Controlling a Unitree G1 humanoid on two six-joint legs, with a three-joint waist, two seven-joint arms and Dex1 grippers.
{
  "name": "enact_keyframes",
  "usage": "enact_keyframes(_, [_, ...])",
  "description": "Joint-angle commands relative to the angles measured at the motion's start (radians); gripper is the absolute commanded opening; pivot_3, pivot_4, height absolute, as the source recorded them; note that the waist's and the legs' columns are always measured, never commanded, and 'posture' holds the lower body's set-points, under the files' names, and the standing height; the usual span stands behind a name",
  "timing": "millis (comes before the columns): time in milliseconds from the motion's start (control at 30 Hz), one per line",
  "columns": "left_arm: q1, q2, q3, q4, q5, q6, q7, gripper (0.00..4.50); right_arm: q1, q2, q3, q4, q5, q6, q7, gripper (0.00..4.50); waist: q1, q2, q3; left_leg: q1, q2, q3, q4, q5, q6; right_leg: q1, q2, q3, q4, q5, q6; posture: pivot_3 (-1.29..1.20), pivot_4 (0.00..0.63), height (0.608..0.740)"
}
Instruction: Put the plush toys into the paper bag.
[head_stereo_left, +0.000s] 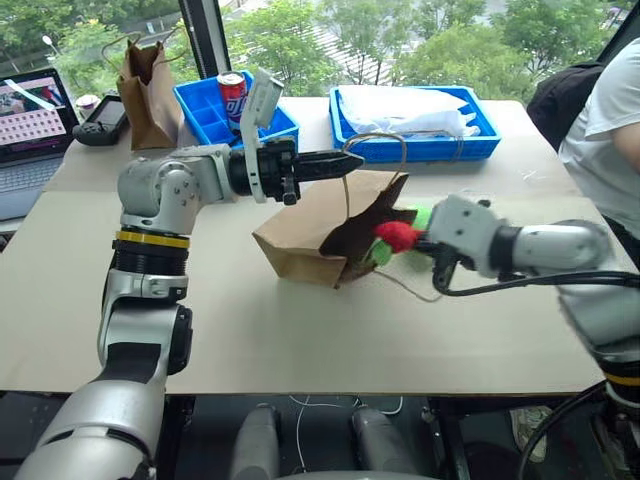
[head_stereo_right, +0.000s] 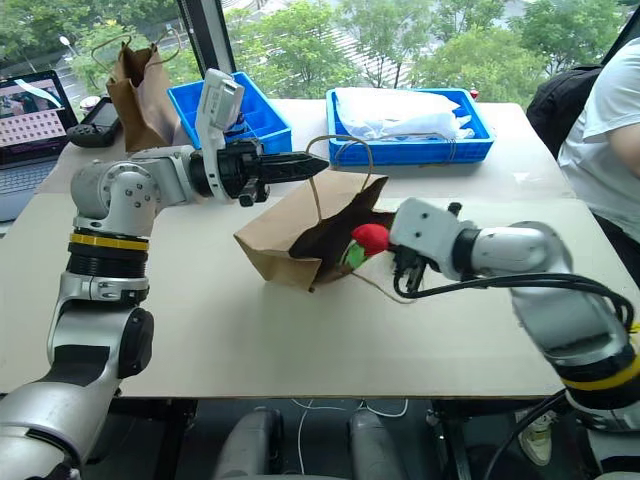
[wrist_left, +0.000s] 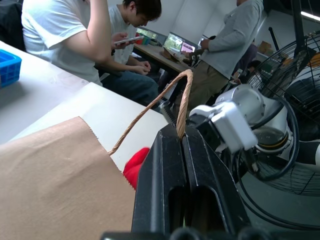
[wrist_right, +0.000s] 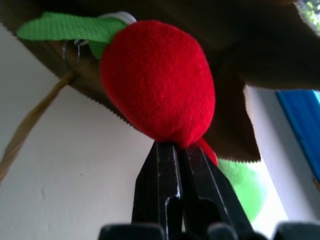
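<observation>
The light-brown kraft paper bag (head_stereo_left: 310, 235) lies on its side on the desk (head_stereo_left: 300, 330), mouth toward the right arm. The left end effector (head_stereo_left: 352, 163) is clamped on one cord handle (wrist_left: 170, 97), holding it above the mouth. The right end effector (wrist_right: 181, 147) is pinched closed on the tip of the red chili plush toy (wrist_right: 157, 82) at the bag's opening. The light-green plush toy (wrist_right: 245, 182) sits just beside it at the mouth.

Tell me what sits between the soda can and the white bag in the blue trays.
Between the soda can and the white bag lie the blue tray walls and a bare strip of table, seen in the left eye view.
</observation>
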Motion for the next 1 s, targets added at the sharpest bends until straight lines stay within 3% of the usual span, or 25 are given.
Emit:
enact_keyframes(33, [-0.017, -0.004, 0.022, -0.041, -0.022, 0.009, 0.011, 0.0, -0.093, 0.052, 0.094, 0.067, -0.145, -0.106, -0.029, 0.02, 0.001, 0.0, 0.0, 0.0, 0.0, 0.0, 0.0, 0.0, 0.0, 0.0, 0.0, 0.0, 0.0, 0.0, 0.0, 0.0, 0.15, 0.685])
enact_keyframes(200, [-0.008, -0.013, 0.03, -0.059, -0.033, 0.022, 0.029, 0.0, -0.132, 0.146, 0.136, 0.124, -0.199, -0.181, -0.035, 0.02, 0.003, 0.0, 0.0, 0.0, 0.0, 0.0, 0.0, 0.0, 0.0, 0.0, 0.0, 0.0, 0.0, 0.001, -0.003, 0.0, 0.15, 0.685])
enact_keyframes(333, [-0.003, -0.013, 0.036, -0.066, -0.035, 0.025, 0.039, 0.0, -0.113, 0.206, 0.087, 0.109, -0.167, -0.154, -0.03, 1.13, 0.003, 0.0, 0.0, 0.0, 0.0, 0.0, 0.0, 0.0, 0.0, 0.0, 0.0, 0.0, 0.001, 0.003, -0.005, 0.0, 0.15, 0.685])
enact_keyframes(467, [0.008, 0.006, 0.035, -0.07, -0.024, 0.018, 0.041, 0.0, -0.059, 0.234, -0.056, 0.031, -0.056, -0.052, -0.025, 2.58, 0.012, 0.0, 0.0, 0.0, 0.0, 0.0, 0.0, 0.0, 0.0, 0.001, 0.0, -0.001, 0.001, 0.003, -0.005, 0.0, 0.15, 0.685])
enact_keyframes(500, [0.01, 0.011, 0.036, -0.068, -0.022, 0.017, 0.041, 0.0, -0.046, 0.248, -0.115, 0.003, -0.007, -0.007, -0.027, 2.73, 0.015, 0.0, 0.0, 0.0, 0.0, 0.0, 0.0, 0.0, 0.0, 0.001, 0.0, -0.001, 0.0, 0.003, -0.005, 0.0, 0.15, 0.685])
enact_keyframes(633, [0.023, 0.036, 0.04, -0.075, -0.02, 0.019, 0.04, 0.0, 0.004, 0.203, -0.412, -0.101, 0.191, 0.217, 0.011, 4.13, 0.024, 0.0, 0.0, 0.0, 0.0, 0.0, 0.0, 0.0, 0.0, 0.001, 0.0, -0.001, 0.001, 0.003, -0.006, 0.0, 0.15, 0.685])
enact_keyframes(733, [0.031, 0.052, 0.041, -0.087, -0.025, 0.025, 0.041, 0.0, -0.005, 0.175, -0.578, -0.011, 0.242, 0.269, -0.038, 4.13, 0.025, 0.0, 0.0, 0.0, 0.0, 0.0, 0.0, 0.0, 0.0, 0.002, 0.0, -0.002, 0.0, 0.003, -0.006, 0.0, 0.15, 0.685])
enact_keyframes(833, [0.035, 0.061, 0.041, -0.096, -0.031, 0.031, 0.042, 0.0, -0.039, 0.2, -0.638, 0.121, 0.239, 0.277, -0.14, 4.13, 0.023, 0.0, 0.0, 0.0, 0.0, 0.0, 0.0, 0.0, 0.0, 0.002, 0.0, -0.002, 0.0, 0.003, -0.006, 0.0, 0.15, 0.685])
enact_keyframes(1000, [0.037, 0.067, 0.041, -0.106, -0.034, 0.037, 0.046, 0.0, -0.058, 0.323, -0.558, 0.477, 0.204, 0.137, -0.217, 4.13, 0.003, 0.0, 0.0, 0.002, 0.0, 0.0, -0.001, 0.0, 0.0, 0.002, 0.0, -0.002, 0.001, 0.003, -0.006, 0.0, 0.15, 0.685])
